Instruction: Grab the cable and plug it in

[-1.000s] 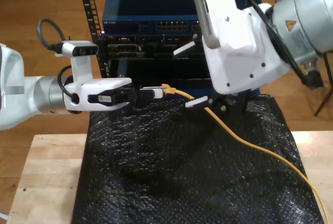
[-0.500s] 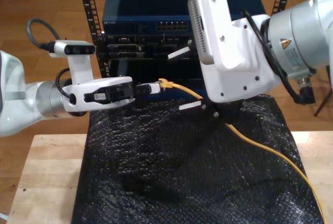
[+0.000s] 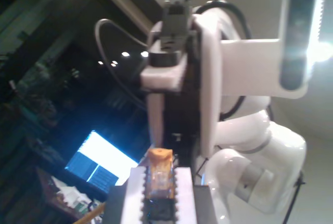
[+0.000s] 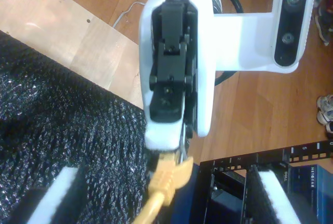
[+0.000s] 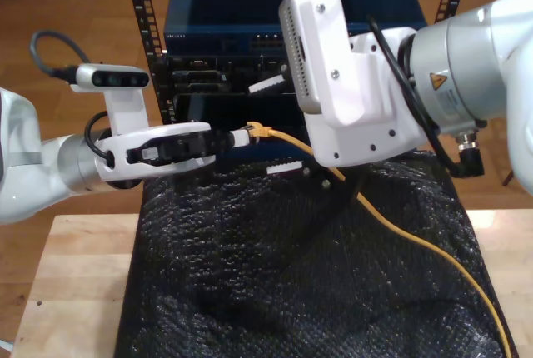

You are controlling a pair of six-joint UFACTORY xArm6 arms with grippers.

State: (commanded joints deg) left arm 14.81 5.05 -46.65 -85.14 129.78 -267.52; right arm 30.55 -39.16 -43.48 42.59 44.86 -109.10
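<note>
A wooden floor (image 5: pixel 75 8) lies behind a pale wooden bench (image 5: pixel 75 283). A crinkled black mat (image 5: pixel 275 291) covers the middle of the bench, and past its far edge stands a dark rack (image 5: pixel 137 25) carrying a blue network switch (image 5: pixel 225 21). My first gripper (image 5: pixel 240 136), reaching in from the exterior view's left, is clamped on the tip of the cable (image 5: pixel 400 229), holding that end in the air above the mat's far edge, in front of the rack's dark lower units. The cable is thin and yellow-orange with a moulded boot at the held end. From there it passes under my second gripper (image 5: pixel 276 127), whose serrated white fingers (image 5: pixel 268 85) stand wide apart around the held end without touching it. It then trails across the mat to the exterior view's lower right corner. Bare bench wood shows on both sides of the mat.
</note>
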